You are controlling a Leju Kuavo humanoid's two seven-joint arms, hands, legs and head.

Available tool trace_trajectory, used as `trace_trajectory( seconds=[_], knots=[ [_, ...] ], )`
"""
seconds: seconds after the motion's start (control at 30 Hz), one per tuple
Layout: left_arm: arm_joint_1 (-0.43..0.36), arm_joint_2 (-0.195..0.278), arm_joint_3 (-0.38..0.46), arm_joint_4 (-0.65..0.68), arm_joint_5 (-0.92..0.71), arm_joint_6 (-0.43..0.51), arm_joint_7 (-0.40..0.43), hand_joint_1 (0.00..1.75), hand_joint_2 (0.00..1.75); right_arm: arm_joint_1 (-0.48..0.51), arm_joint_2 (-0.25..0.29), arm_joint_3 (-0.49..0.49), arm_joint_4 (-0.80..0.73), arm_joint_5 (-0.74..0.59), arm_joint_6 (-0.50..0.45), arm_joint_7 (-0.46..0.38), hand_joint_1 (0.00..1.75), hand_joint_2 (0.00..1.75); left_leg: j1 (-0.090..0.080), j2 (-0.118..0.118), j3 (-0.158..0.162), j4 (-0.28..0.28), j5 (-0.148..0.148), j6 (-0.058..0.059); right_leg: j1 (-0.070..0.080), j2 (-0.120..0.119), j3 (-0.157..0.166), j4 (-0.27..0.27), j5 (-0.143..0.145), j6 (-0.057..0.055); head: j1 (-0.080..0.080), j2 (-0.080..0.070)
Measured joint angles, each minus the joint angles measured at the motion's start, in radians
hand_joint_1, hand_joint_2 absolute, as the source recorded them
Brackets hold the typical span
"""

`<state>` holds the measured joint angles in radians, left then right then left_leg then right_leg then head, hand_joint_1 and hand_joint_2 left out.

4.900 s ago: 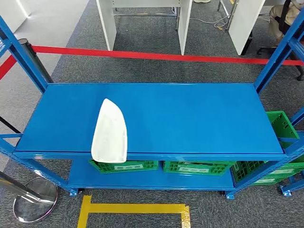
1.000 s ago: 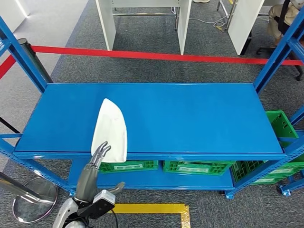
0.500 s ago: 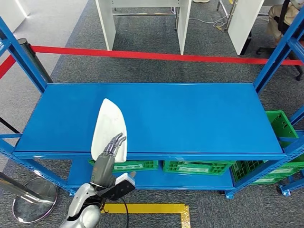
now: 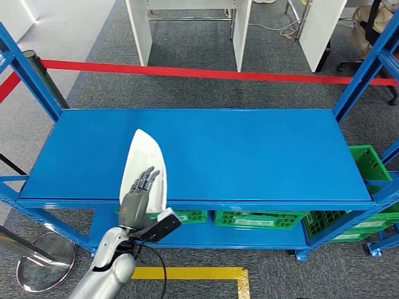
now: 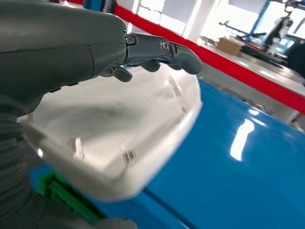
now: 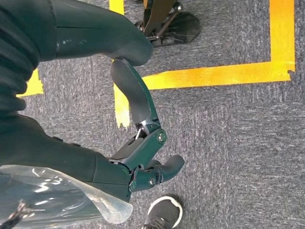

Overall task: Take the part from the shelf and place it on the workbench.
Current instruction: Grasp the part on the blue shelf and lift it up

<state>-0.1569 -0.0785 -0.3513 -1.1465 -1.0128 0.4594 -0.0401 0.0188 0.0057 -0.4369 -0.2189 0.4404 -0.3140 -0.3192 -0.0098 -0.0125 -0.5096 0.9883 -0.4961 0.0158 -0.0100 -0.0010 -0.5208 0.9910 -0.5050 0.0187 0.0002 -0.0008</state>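
One part: a white, shallow, shell-shaped moulded plastic part (image 4: 143, 163) is located on the top deck of the blue steel shelf (image 4: 244, 156), in its near-left area.
Part overhang: the broad end of the part is seen to project past the front edge of the shelf; the narrow end points away from the robot, toward the back of the deck.
Long axis: the axis is judged to run front to back, tilted slightly, so it is roughly in line with the approach of the left arm.
Left hand position: the left hand (image 4: 137, 196) is placed over the broad near end of the part, with the dark fingers (image 5: 158, 47) extended above its upper surface.
Left hand state: the fingers are extended side by side and no grip is established; in the left wrist view a gap appears between fingers and part, although contact further back cannot be ruled out.
Thumb: the thumb is hidden, so its place relative to the overhanging rim cannot be told.
Right hand position: the right hand (image 6: 144, 157) is seen hanging above grey carpet (image 6: 233, 143) and yellow floor tape (image 6: 216, 74), well apart from the shelf.
Right hand state: the fingers are curled inward with nothing held.
Nearer hand: the left hand is nearer by far, and the pick is judged to fall to it.
Governing relation: the overhanging end lies directly under the left hand, so a clamp across that rim is judged feasible.
Risk: a shallow grip on the smooth shell may slip or tip the part off the edge.
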Motion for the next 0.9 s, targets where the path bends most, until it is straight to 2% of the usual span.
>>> trace_trajectory(
  seconds=[0.07, 0.1, 0.47, 0.9],
  knots=[
    [-0.012, 0.001, 0.012, 0.016, -0.032, 0.011, 0.025, 1.42, 1.75, 0.0, 0.0, 0.0, 0.001, 0.003, 0.0, 0.002, 0.0, 1.75, 0.0, 0.0, 0.0, 0.0, 0.0, 0.0, 0.0, 0.0, 0.0, 0.0, 0.0, 0.0, 0.0, 0.0],
    [-0.016, 0.002, 0.017, 0.021, -0.042, 0.013, 0.034, 1.72, 1.75, 0.0, 0.0, 0.0, 0.001, 0.005, 0.0, 0.003, 0.0, 1.75, 0.0, 0.0, 0.0, 0.0, 0.0, 0.0, 0.0, 0.0, 0.0, 0.0, 0.0, 0.0, 0.0, 0.0],
    [-0.022, 0.003, 0.052, 0.027, -0.089, 0.02, 0.058, 1.75, 1.75, 0.0, 0.0, 0.0, 0.003, 0.014, 0.0, 0.013, 0.0, 1.75, 0.0, 0.0, -0.001, 0.0, 0.0, 0.0, 0.0, 0.0, 0.0, 0.0, 0.0, 0.0, 0.0, 0.0],
    [-0.017, 0.003, 0.054, -0.016, -0.138, 0.006, 0.076, 1.75, 1.75, 0.001, 0.0, -0.002, 0.003, 0.021, 0.001, 0.011, 0.0, 1.75, 0.0, 0.0, -0.001, 0.0, 0.0, 0.0, 0.0, 0.0, 0.0, 0.0, 0.0, 0.0, 0.0, 0.0]
  ],
)
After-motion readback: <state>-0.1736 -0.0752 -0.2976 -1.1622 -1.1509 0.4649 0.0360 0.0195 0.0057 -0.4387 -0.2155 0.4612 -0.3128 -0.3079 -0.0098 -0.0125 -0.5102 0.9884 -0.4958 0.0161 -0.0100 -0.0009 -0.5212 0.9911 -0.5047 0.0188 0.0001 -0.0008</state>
